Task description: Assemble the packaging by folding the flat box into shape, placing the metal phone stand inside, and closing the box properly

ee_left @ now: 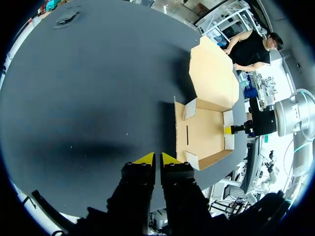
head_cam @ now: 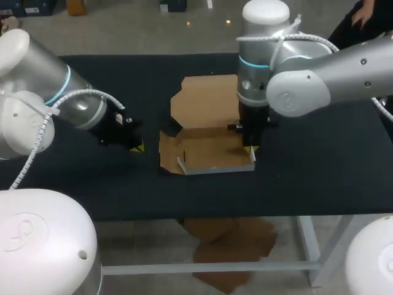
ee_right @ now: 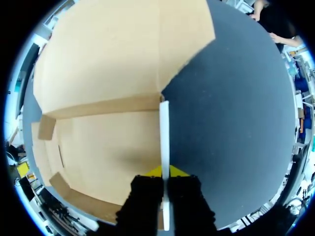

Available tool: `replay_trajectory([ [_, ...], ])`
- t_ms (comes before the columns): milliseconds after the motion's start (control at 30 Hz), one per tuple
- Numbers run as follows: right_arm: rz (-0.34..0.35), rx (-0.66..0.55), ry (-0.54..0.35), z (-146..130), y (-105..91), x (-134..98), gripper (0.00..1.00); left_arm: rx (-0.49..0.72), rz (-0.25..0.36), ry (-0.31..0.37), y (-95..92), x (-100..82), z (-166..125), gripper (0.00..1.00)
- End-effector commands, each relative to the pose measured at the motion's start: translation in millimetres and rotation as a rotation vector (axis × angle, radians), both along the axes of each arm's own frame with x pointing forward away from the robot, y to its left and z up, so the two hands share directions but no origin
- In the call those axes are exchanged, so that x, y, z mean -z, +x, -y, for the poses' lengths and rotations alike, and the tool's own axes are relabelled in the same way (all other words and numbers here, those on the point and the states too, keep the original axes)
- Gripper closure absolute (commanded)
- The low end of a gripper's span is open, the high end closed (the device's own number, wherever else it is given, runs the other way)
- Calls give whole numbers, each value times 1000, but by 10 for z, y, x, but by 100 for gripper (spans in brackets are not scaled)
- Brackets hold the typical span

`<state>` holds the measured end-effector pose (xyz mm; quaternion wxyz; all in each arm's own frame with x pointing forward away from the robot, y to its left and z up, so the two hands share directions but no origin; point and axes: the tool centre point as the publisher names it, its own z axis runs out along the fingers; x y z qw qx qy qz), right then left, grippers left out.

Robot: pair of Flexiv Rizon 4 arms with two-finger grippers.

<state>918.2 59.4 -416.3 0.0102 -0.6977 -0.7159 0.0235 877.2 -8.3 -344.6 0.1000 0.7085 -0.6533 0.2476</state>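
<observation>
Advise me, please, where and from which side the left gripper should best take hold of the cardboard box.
Probably the left side panel of the cardboard box, by its free outer edge, approached low from the box's left. It lies splayed nearly flat towards the left gripper, while the right gripper pinches the upright right wall.

Box (head_cam: 209,152) open on top, right side wall (head_cam: 218,168) upright
</observation>
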Motion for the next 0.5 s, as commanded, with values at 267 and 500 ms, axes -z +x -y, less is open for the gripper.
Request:
replay_trajectory([
  [267, -3, 0, -2, -6, 6, -5, 100, 41, 6, -123, 85, 280, 36, 100],
  [500, -3, 0, -2, -6, 6, -5, 100, 69, 11, -137, 74, 394, 172, 100],
])
